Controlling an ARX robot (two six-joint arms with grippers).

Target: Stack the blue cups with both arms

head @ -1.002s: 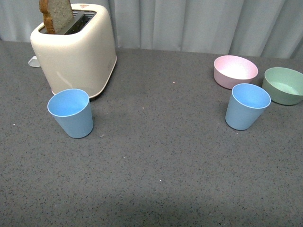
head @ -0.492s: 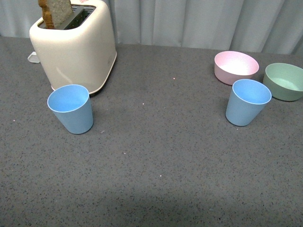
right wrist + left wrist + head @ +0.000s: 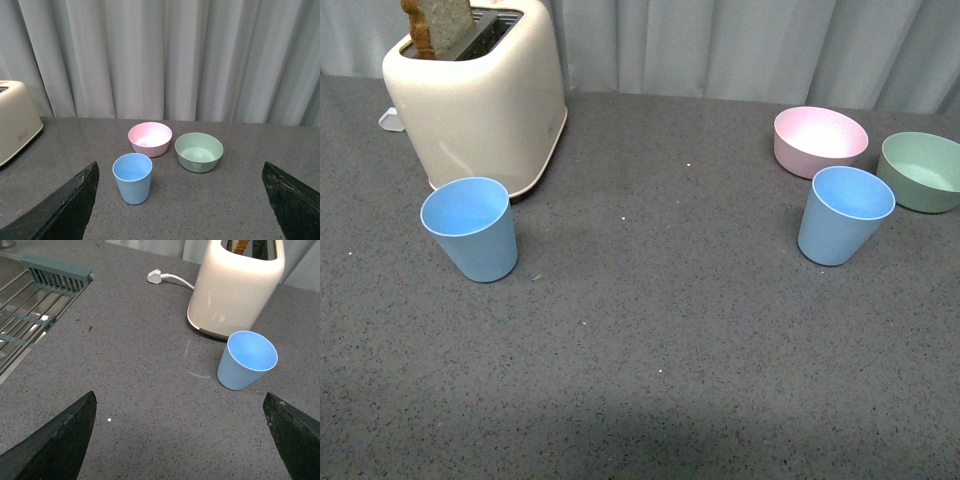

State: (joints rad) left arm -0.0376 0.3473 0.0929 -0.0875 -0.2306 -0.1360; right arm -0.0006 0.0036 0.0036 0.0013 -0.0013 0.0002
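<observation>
Two light blue cups stand upright and far apart on the grey counter. One blue cup point(image 3: 470, 227) is at the left, just in front of the toaster; the left wrist view shows it too point(image 3: 247, 360). The other blue cup point(image 3: 844, 213) stands at the right, in front of the bowls, and appears in the right wrist view point(image 3: 132, 177). Neither arm shows in the front view. My left gripper point(image 3: 180, 405) is open and well short of its cup. My right gripper point(image 3: 180, 172) is open, with its cup ahead and nearer one finger.
A cream toaster point(image 3: 480, 95) with a bread slice point(image 3: 440, 25) stands at the back left; its white plug point(image 3: 156, 276) lies to the left of it. A pink bowl point(image 3: 820, 140) and a green bowl point(image 3: 923, 170) sit at the back right. A sink rack point(image 3: 30, 305) borders the counter's far left.
The front view shifted slightly a second ago, so everything sits a little lower or higher in frame. The cups themselves have not moved on the counter.
</observation>
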